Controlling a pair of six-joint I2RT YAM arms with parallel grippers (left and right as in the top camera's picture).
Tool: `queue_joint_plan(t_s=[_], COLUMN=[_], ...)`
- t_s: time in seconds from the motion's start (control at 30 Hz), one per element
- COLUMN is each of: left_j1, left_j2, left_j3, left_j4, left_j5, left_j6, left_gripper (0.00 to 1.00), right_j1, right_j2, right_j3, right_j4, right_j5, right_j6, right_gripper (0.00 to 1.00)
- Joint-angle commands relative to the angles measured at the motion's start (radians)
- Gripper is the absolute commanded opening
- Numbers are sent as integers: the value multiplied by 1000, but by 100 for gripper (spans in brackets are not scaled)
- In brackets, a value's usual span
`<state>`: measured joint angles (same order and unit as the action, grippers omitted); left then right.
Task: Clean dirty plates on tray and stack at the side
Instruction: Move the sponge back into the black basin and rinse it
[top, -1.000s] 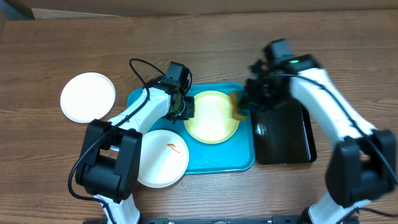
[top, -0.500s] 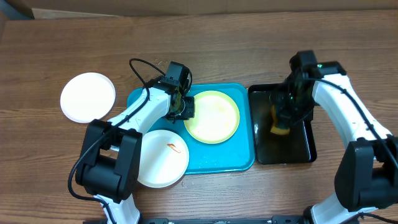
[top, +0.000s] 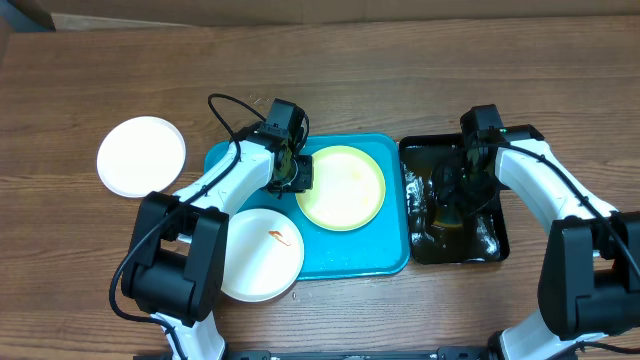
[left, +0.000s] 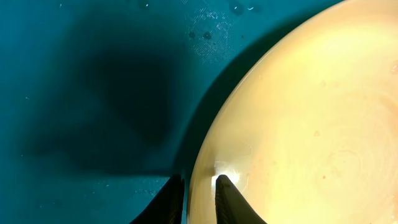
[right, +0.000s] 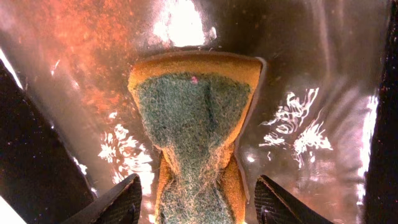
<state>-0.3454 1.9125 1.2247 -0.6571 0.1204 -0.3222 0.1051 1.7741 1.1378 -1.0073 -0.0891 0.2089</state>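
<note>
While left gripper (left: 199, 182) pinches yellow-green plate (left: 311, 112) rim | right gripper (right: 197, 182) open, clear of sponge (right: 196, 112) in tub (right: 336, 74) | judged: wipe finished | next: stack plate.

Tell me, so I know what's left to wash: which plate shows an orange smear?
The lower white plate, overlapping the tray's bottom-left corner in the overhead view; it carries an orange streak. The upper-left white plate and the yellow-green plate show none.

- Tray (top: 345, 262): yellow-green plate (top: 342, 187) lies flat on it.
- Left gripper (top: 296, 172) at that plate's left rim.
- Smeared white plate (top: 258, 255) overlaps the tray's left edge.
- Plain white plate (top: 141, 156) on table (top: 100, 270), well apart.
- Right gripper (top: 452, 195) over black tub (top: 490, 235); water rippled.
</note>
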Motion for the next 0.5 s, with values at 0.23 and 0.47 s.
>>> queue_joint_plan(t_s=[0.23, 0.47], left_j1=[-2, -2], left_j2=[-1, -1], left_j3=[13, 13], left_j4=[3, 3], left_j5=[11, 11], left_j6=[0, 0], left_gripper=[21, 23], right_j1=[2, 2], right_j2=[-10, -11], right_j3=[-144, -189], right_j4=[98, 113], right_j5=[4, -19], right_j6=[57, 56], right_gripper=[60, 4])
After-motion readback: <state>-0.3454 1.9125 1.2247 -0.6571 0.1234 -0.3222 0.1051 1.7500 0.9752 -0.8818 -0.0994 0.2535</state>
